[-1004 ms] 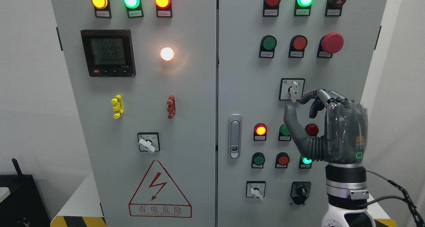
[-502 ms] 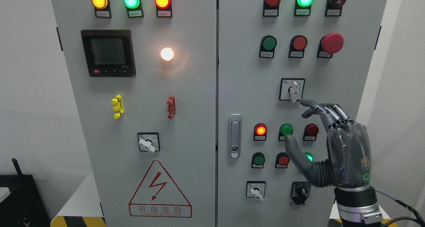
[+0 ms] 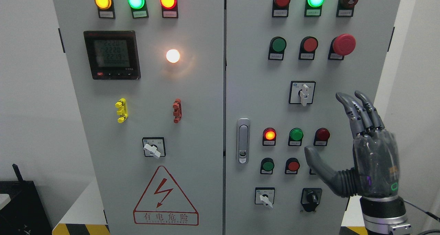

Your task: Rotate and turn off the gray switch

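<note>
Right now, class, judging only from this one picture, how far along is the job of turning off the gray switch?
Done: the gray switch has its handle pointing straight down. In hand: nothing; the right hand is off the switch, to its lower right, fingers spread. Left: I cannot read whether down is the off position, so that needs confirming.

Digital meter (image 3: pixel 111 54), upper left of frame on the left cabinet door: three lit rows of digits, roughly 220 / 220 / 219, with a fourth row of small digits too fine to read. Warning sign (image 3: pixel 165 196), lower centre-left of frame: red triangle with a lightning-bolt arrow, with 有电危险 in the red box below it and a line of tiny Latin letters under that, unreadable. Small white label plates (image 3: pixel 280 12) under the lamps and buttons across both doors carry print too small to read.
</note>
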